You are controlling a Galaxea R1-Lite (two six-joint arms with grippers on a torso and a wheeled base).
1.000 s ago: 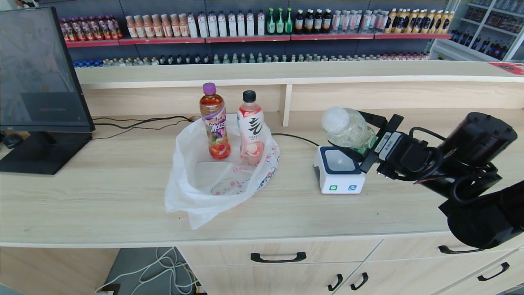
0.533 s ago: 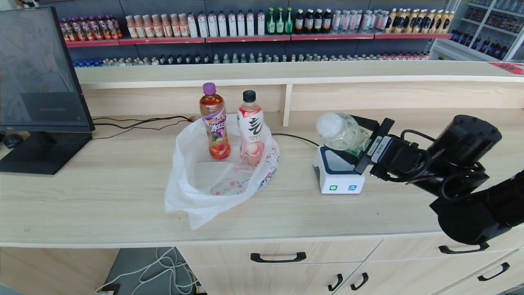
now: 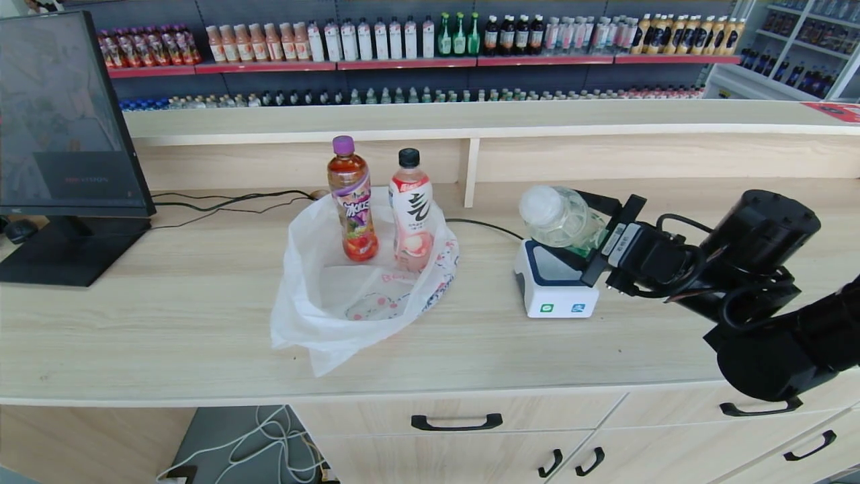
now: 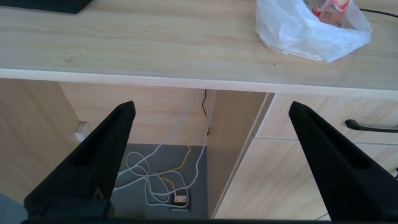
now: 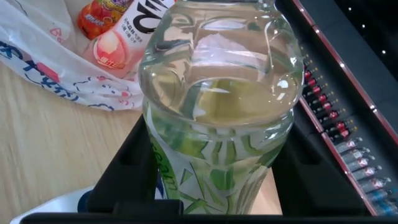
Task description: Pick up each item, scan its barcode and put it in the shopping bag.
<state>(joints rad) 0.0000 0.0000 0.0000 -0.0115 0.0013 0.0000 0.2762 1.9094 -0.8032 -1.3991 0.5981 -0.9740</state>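
Right gripper [image 3: 594,235]: you see it clamped on the clear bottle [image 3: 556,215], right of centre, just above the scanner [image 3: 554,292].
Left gripper [image 4: 210,109]: spread wide, holding nothing.
Shopping bag [image 3: 322,316]: centre of frame, mouth open.

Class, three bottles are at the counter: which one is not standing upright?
The clear bottle, held sideways in the right end effector above the scanner; the purple-capped bottle and black-capped bottle stand upright.
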